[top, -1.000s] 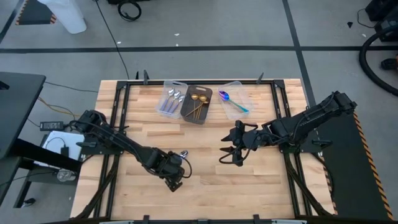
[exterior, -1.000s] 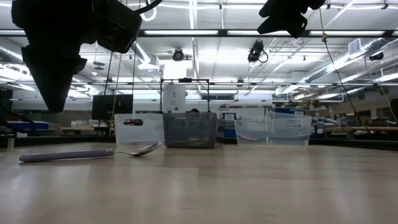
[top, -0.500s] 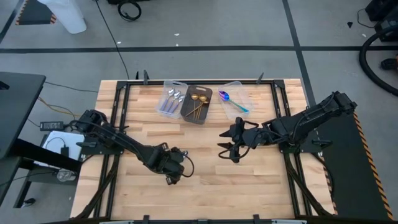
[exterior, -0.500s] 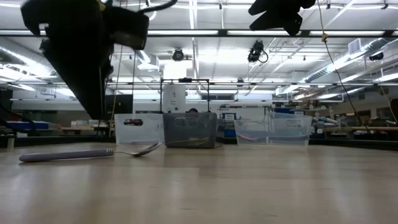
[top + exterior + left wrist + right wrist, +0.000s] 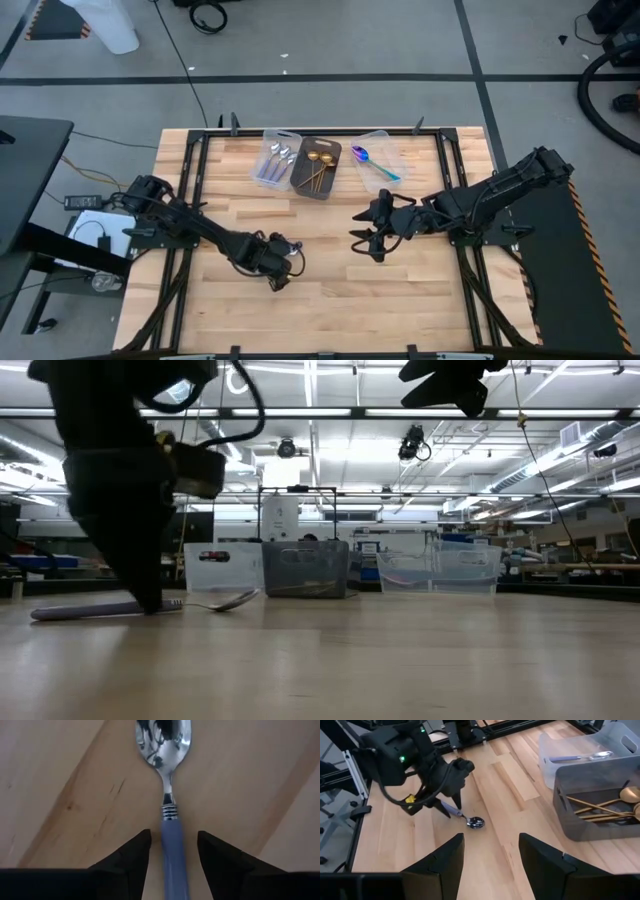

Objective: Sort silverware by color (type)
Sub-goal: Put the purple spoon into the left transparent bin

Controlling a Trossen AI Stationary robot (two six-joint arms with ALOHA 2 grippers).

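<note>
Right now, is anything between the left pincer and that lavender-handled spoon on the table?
Nothing visible. The left pincer straddles the lavender-handled, silver-bowled spoon lying on the bare wooden table, one finger on each side of the handle.

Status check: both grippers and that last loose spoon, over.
Left gripper down at the table, open, fingers straddling the lavender-handled spoon. Spoon flat on the table, not lifted. Right gripper open, hovering mid-table, holding nothing. Nothing blocking the pick.

Left gripper (image 5: 171,851) lowered, now straddling spoon (image 5: 167,780) handle.
</note>
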